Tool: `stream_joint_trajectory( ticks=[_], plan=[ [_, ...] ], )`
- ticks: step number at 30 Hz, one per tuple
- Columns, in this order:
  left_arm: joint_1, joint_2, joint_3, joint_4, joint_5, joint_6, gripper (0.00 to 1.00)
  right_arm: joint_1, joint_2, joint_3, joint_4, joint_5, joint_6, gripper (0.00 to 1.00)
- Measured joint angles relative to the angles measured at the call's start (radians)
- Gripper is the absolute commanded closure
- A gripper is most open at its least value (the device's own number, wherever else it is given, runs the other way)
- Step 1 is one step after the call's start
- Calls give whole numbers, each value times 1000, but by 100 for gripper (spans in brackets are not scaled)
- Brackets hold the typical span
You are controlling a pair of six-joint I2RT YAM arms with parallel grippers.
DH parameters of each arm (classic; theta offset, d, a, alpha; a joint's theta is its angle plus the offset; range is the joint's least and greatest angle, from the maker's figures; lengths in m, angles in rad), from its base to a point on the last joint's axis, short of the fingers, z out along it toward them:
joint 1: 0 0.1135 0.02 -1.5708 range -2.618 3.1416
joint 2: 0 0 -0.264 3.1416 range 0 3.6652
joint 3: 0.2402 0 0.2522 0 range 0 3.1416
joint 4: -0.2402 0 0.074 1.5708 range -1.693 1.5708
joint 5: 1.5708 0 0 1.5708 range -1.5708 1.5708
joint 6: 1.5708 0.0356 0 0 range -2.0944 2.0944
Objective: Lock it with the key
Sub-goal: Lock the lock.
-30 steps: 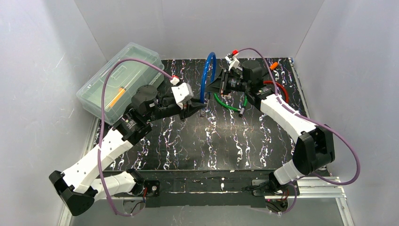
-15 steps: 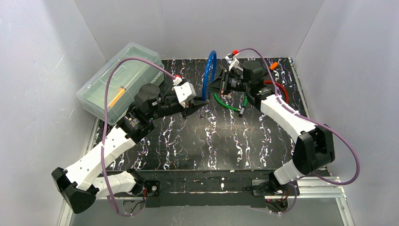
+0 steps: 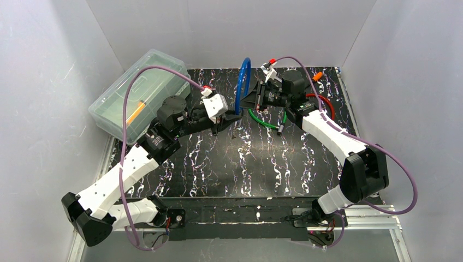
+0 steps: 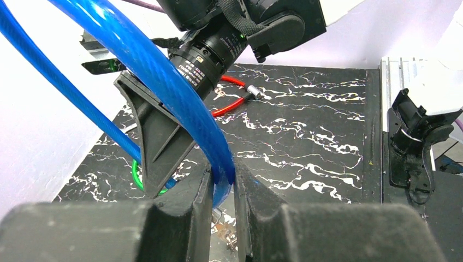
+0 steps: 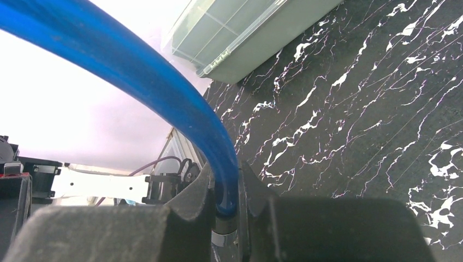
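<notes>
You are looking at a blue cable lock, a glossy plastic-coated loop that is standing upright on edge above the black marbled table at its far middle. Its cable is arching up and over, then running down between two dark finger pads. At the lower end the blue coating is meeting a metal collar; the key is not showing clearly.

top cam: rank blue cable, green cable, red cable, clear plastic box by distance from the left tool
1. Blue cable: clamped in the left tool.
2. Green cable: just right of it.
3. Red cable and clear plastic box: farther, on opposite sides; the box is nearer.
</notes>
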Motion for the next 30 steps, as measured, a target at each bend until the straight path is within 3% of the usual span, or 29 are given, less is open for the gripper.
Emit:
stream_joint_trajectory(
  ticks=[10,21,30],
  plan=[
    [0,18,-1,9,5,16,100,2,0,0,0,-1,17,99],
    [10,16,-60,13,31,136,100,0,0,-6,23,9,72,99],
    [101,71,-64,39,68,64,100,-13,1,-47,35,50,71,99]
  ],
)
